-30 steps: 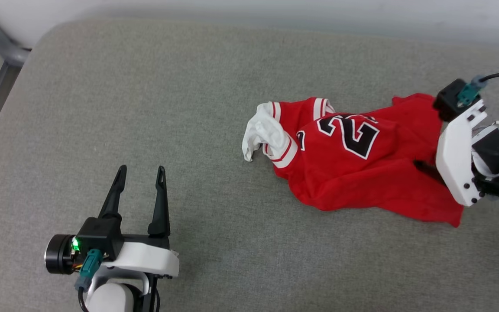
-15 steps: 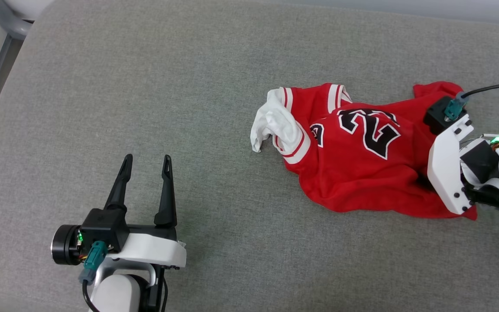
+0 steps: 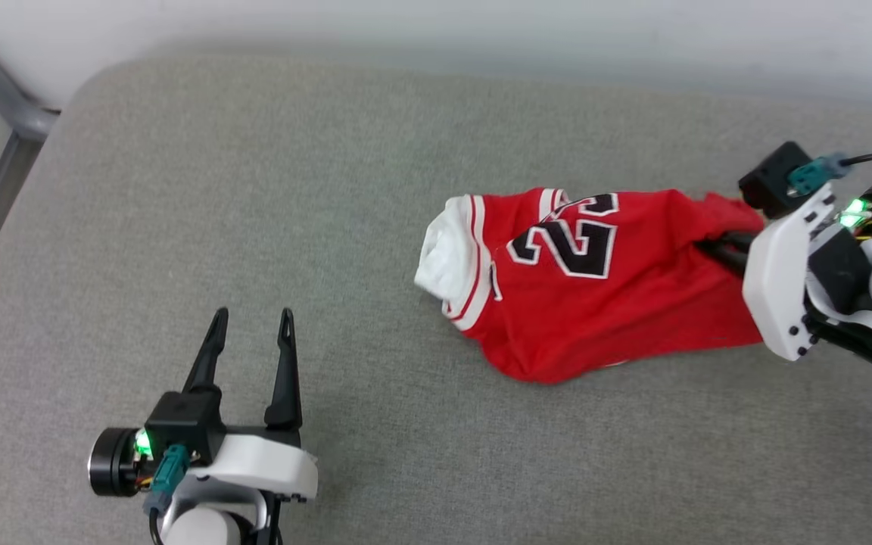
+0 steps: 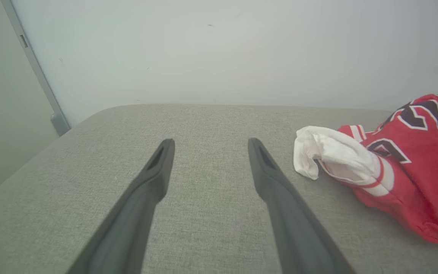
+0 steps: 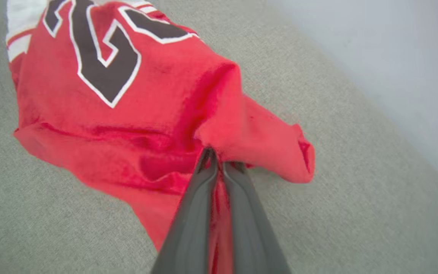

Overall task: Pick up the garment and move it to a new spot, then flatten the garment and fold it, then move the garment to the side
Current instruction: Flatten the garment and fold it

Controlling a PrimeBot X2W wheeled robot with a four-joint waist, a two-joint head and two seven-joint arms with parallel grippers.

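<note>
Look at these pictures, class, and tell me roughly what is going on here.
A two-armed robot is handling a red jersey that lies crumpled on a grey cushion. Its right gripper is shut on a bunched fold at the end of the jersey farthest from the white sleeve. The left gripper is open over bare cushion, apart from the jersey. The jersey is not yet flattened or folded.
</note>
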